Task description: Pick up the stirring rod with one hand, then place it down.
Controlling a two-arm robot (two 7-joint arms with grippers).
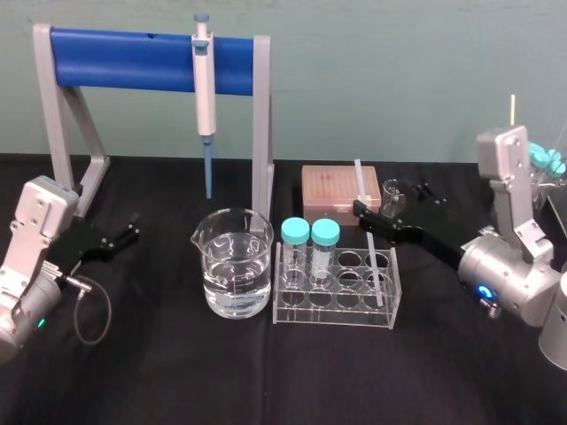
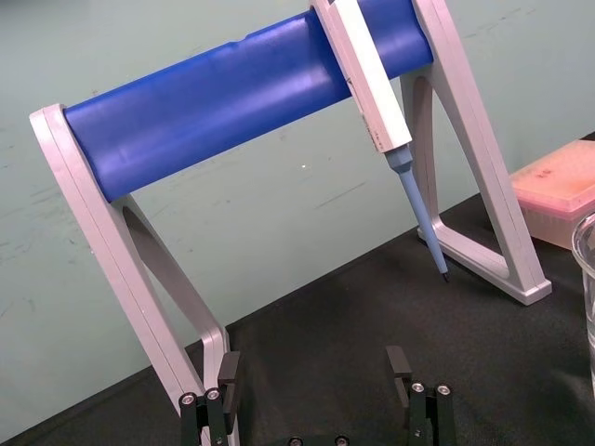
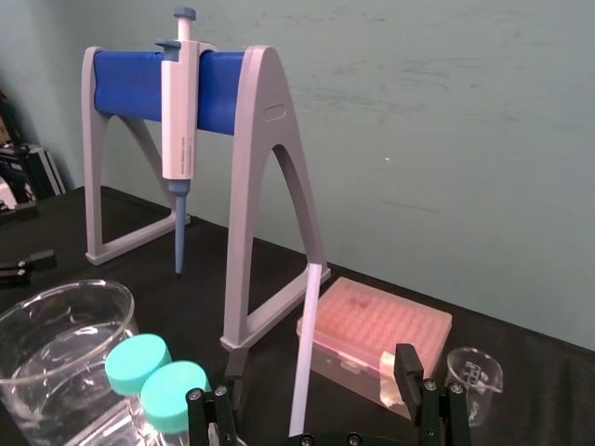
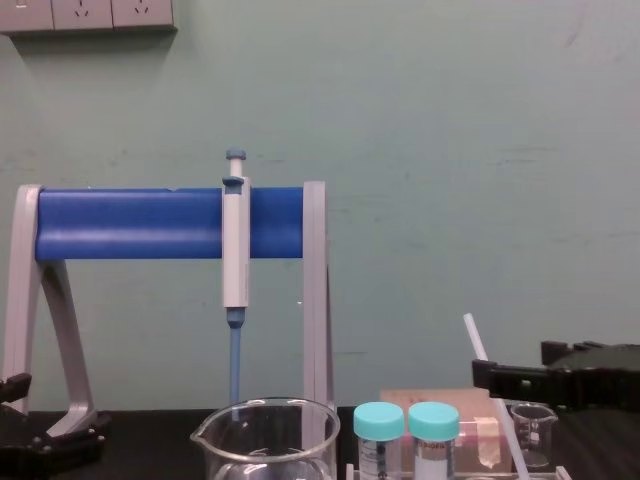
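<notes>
One stirring rod (image 1: 361, 181), one pipette (image 1: 205, 84), one stand (image 1: 124, 60), one large beaker (image 1: 235, 266), one small beaker (image 1: 392, 195), two teal-capped tubes (image 1: 295, 243) (image 1: 324, 243), one rack (image 1: 337, 299), one pink tip box (image 1: 332, 190).

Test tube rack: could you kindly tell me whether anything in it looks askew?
Yes: the thin white translucent stirring rod leans tilted in the clear plastic rack, between the black right gripper's open jaws.

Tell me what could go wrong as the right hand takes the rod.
1. The thin white translucent stirring rod leans in the clear plastic rack, inside the open right hand; closing could knock it askew.
2. Lifting it at a slant may drag the rack and its two teal-capped tubes.
3. The small glass beaker sits close beside that hand.
The left hand idles far left.
</notes>
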